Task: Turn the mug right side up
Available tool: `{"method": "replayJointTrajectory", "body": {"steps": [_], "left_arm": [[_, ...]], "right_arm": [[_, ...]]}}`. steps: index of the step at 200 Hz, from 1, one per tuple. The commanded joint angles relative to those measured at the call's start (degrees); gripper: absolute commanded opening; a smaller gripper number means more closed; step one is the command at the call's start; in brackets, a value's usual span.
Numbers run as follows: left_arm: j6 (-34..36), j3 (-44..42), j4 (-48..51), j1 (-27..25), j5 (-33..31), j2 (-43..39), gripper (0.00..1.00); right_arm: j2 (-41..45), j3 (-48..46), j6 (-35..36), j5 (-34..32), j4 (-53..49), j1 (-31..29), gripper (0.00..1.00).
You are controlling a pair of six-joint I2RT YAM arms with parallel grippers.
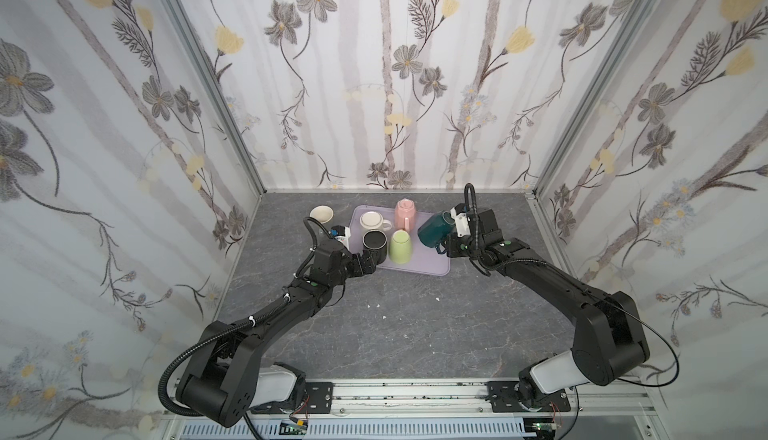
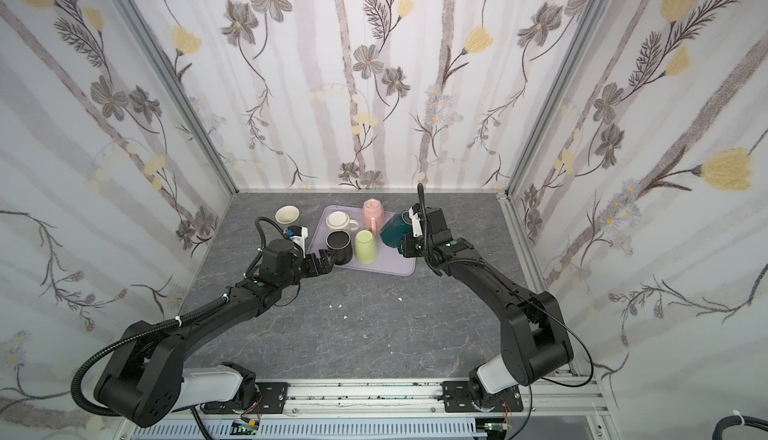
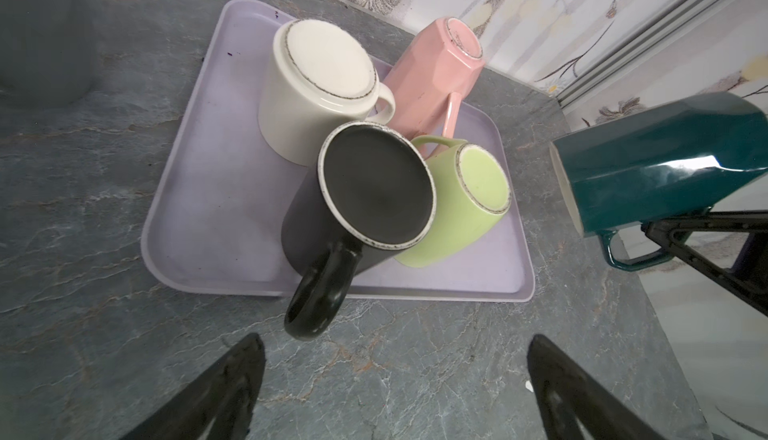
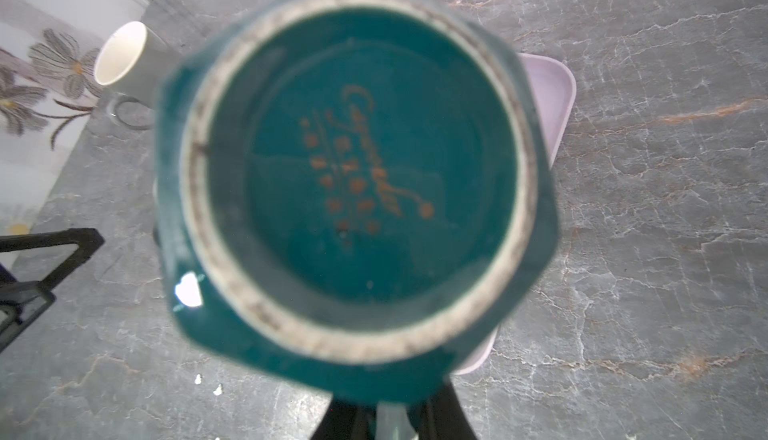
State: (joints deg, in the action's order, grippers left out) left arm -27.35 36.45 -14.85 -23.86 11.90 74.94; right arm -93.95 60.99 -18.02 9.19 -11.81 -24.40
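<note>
A grey marbled stone-look tabletop (image 1: 415, 334) spreads under both arms. On it, straight ahead of the left gripper (image 3: 399, 375), lies a lilac rectangular plastic tray (image 3: 216, 209), its near rim just past the fingertips. The left jaws are spread wide and grasp nothing.

The right gripper (image 4: 392, 417) is clenched on the handle of a dark teal faceted ceramic mug (image 1: 432, 228). The mug hangs off the surface beside the tray's right edge. It is tipped about onto its side, with the mouth turned toward the tray and the base back toward the right wrist.

Four mugs stand upside down on the tray. Nearest the left jaws is a black glazed mug (image 3: 374, 192), whose loop handle juts over the tray rim toward the gap between them without touching either finger. Touching it on the side toward the right jaws is a lime-green mug (image 3: 469, 209). Beyond these two, farther from the left jaws, are a cream mug (image 3: 316, 84) and a pink faceted mug (image 3: 432, 72).

A grey mug with a cream inside (image 1: 321, 213) sits mouth-up off the tray, beyond the left wrist.

Small white chips (image 1: 374, 305) dot the tabletop behind both grippers.
</note>
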Motion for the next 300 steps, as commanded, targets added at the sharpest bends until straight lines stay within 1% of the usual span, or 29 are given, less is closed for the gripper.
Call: {"method": "replayJointTrajectory", "body": {"steps": [1,11,14,29,61,89,118,130,162,187,225,256,300], "left_arm": [[-2.78,1.23,-3.96,-0.64,2.19,0.25,1.00],[-3.57,1.78,-4.67,-1.23,2.47,0.47,1.00],[-3.77,1.97,-4.90,-1.39,2.53,0.61,1.00],[-5.00,2.87,-6.03,-2.45,3.24,1.45,1.00],[-6.28,5.51,-8.54,-5.19,4.84,4.48,1.00],[-7.21,6.54,-16.81,-8.43,8.28,9.10,1.00],[-9.03,10.78,-19.80,-11.34,10.64,15.11,1.00],[-10.30,11.91,-22.80,-12.03,12.29,17.19,1.00],[-14.22,13.80,-30.15,-12.64,14.37,21.76,1.00],[-16.10,15.37,-32.35,-12.87,16.12,24.23,1.00],[-16.80,16.02,-34.16,-13.37,16.49,25.19,1.00],[-17.48,16.18,-35.94,-15.02,16.72,25.91,0.97],[-18.93,17.93,-37.93,-15.76,18.06,27.63,0.90]], "right_arm": [[2.04,-0.54,-1.84,2.63,7.77,0.05,0.00],[2.10,-0.99,-2.15,2.24,7.68,0.02,0.00],[3.75,-1.16,-2.23,2.07,7.73,0.00,0.00],[5.53,-2.19,-2.79,1.99,8.40,0.00,0.00],[8.57,-4.26,-4.27,3.52,10.24,0.01,0.00],[10.56,-5.75,-6.15,4.47,12.07,0.05,0.00],[12.47,-7.80,-7.70,5.85,14.66,-0.11,0.00],[13.19,-8.40,-8.06,6.15,15.24,-0.10,0.00],[14.95,-9.56,-8.52,7.61,16.10,-0.10,0.00],[15.90,-10.27,-8.72,8.41,17.00,-0.10,0.00],[16.17,-10.70,-9.04,9.29,18.09,-0.04,0.00],[15.91,-10.83,-9.91,11.26,19.70,-0.09,0.00],[16.41,-10.88,-10.54,12.76,20.99,-0.02,0.00]]}}
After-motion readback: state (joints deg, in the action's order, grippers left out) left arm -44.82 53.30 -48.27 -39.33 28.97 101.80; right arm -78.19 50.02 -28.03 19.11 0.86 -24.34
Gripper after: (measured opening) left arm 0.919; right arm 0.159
